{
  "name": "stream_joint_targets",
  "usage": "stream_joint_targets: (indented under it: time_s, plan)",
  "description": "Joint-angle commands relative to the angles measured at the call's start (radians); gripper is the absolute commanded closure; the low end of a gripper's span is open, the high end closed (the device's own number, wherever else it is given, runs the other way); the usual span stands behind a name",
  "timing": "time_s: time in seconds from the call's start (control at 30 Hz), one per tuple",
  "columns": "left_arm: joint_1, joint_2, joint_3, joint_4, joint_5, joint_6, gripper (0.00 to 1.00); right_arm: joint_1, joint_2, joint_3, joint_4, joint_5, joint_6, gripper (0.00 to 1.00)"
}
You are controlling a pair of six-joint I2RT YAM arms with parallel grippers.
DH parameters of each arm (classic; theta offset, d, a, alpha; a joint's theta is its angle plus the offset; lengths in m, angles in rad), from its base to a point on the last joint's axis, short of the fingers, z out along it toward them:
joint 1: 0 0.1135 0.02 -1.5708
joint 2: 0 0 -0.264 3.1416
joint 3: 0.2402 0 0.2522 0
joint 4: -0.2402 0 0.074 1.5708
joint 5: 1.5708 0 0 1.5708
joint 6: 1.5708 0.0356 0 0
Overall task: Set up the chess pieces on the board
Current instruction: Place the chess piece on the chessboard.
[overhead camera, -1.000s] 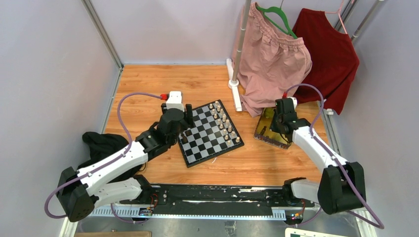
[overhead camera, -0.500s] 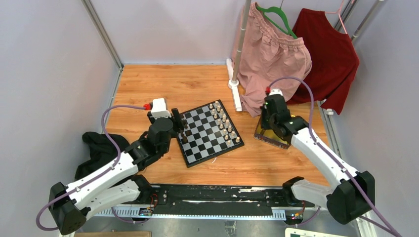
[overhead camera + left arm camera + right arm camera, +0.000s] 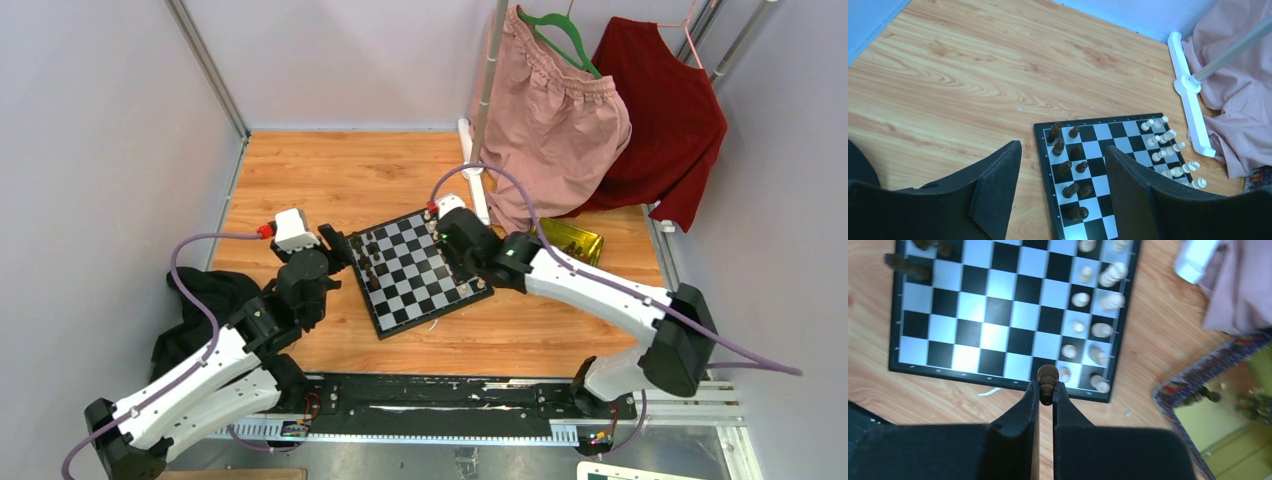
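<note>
Chess piece [image 3: 1047,375] within right pincer [image 3: 1046,393]

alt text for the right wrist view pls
The right gripper is shut on a dark brown chess piece, over the bottom edge of the chessboard. Cream pieces stand in two columns on its right; a gold tray lies on the wooden table at lower right.

- board [image 3: 415,272] mid-table [image 3: 330,170], arm bases at 6 o'clock
- chess pieces [image 3: 1064,168] on board, along its 9 o'clock edge
- opposing pieces [image 3: 1168,135] along its 3 o'clock edge
- one chess piece [image 3: 1047,376] in right gripper [image 3: 1046,390], over board's 3 o'clock side
- tray [image 3: 572,240] at 3 o'clock of board, apart
- garment rack [image 3: 487,90] at 1 o'clock
- cloth heap [image 3: 205,300] at 8 o'clock
</note>
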Motion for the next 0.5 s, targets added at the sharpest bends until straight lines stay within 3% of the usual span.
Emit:
stream_joint_targets:
  time_s: [0.0, 0.27, 0.47]
  plan:
    - [-0.001, -0.061, -0.01, -0.046, -0.077, -0.04, 0.33, 0.099, 0.098, 0.077, -0.012, 0.022, -0.013, 1.0]
    - [-0.001, -0.148, -0.018, -0.102, -0.127, -0.059, 0.33, 0.226, 0.278, 0.2, 0.024, -0.023, -0.011, 1.0]
    - [-0.001, -0.216, -0.037, -0.132, -0.158, -0.087, 0.33, 0.243, 0.343, 0.264, 0.045, -0.061, -0.025, 1.0]
